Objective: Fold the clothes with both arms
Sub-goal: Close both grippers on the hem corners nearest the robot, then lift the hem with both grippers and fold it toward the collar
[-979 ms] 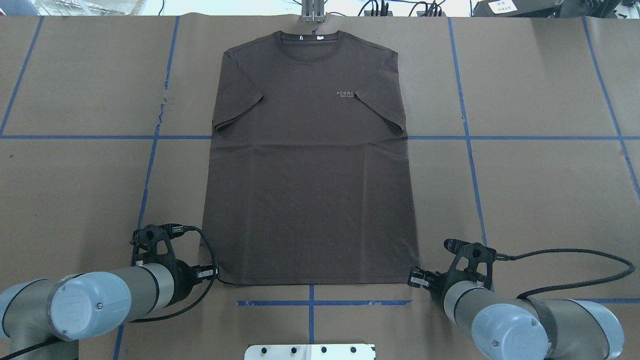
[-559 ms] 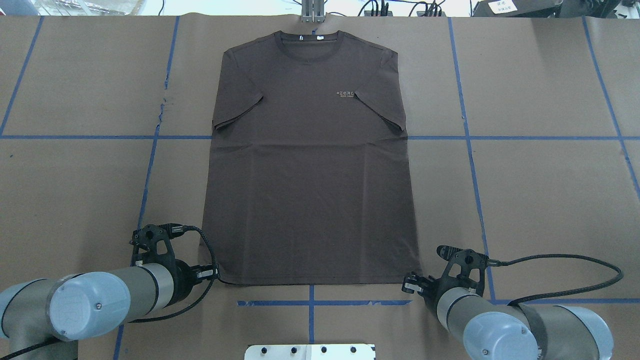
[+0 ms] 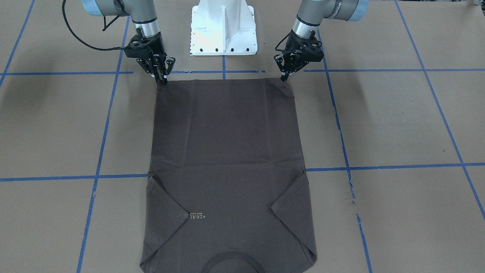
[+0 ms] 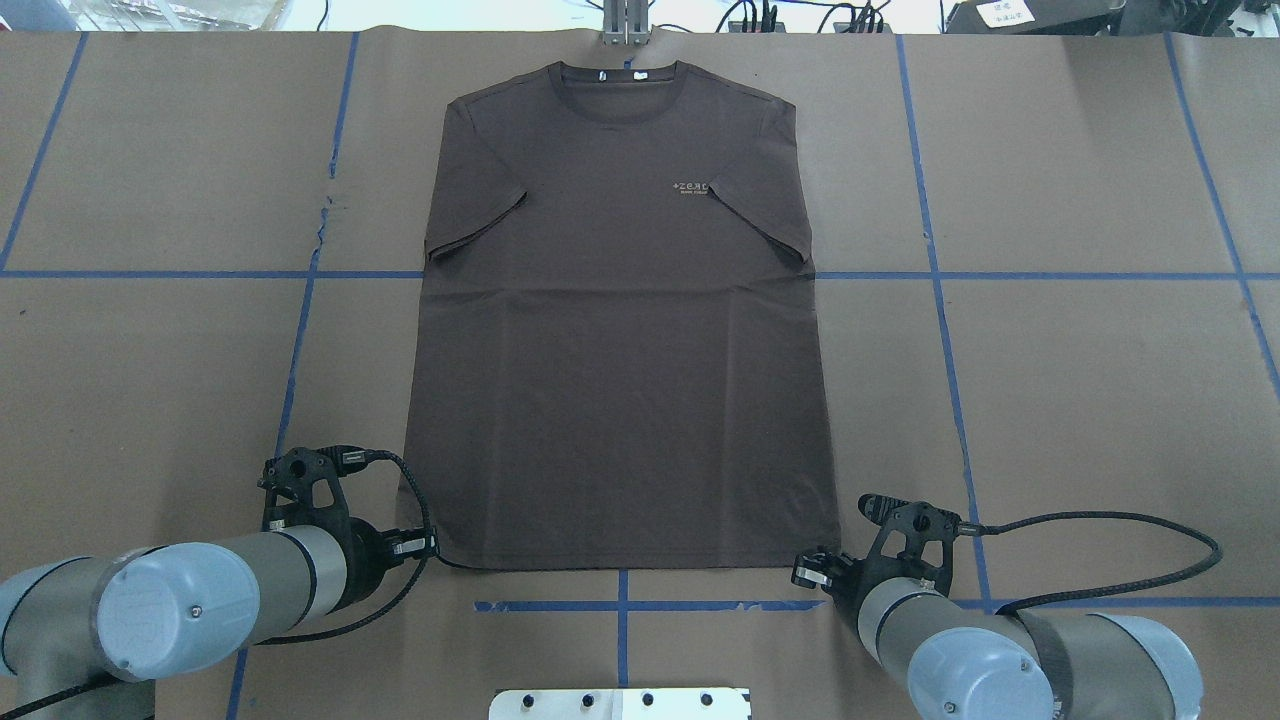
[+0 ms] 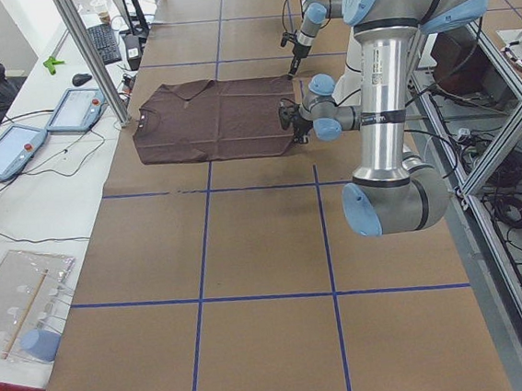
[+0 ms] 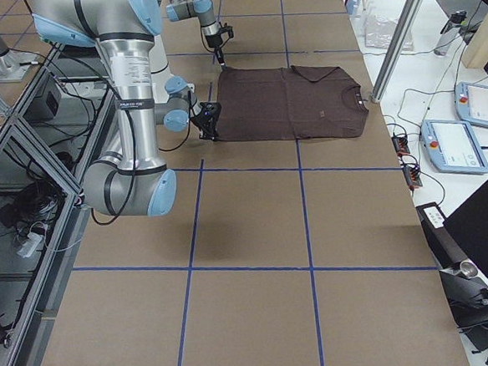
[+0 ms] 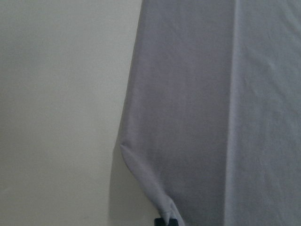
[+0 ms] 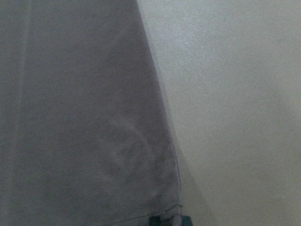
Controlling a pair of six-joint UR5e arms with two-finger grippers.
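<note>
Left pincer (image 3: 283, 77) pinches T-shirt (image 3: 227, 132) corner; right pincer (image 3: 162, 79) opposite.

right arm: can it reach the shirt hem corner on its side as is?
Likely yes. The right gripper sits right at that corner of the T-shirt, with only bare brown paper beside it and nothing in between. Whether it has pinched the fabric is unclear.

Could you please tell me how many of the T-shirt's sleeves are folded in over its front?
2. On the T-shirt, the left sleeve lies folded over the chest on the robot's left side, the right sleeve likewise on its right. Neither is hidden.
</note>
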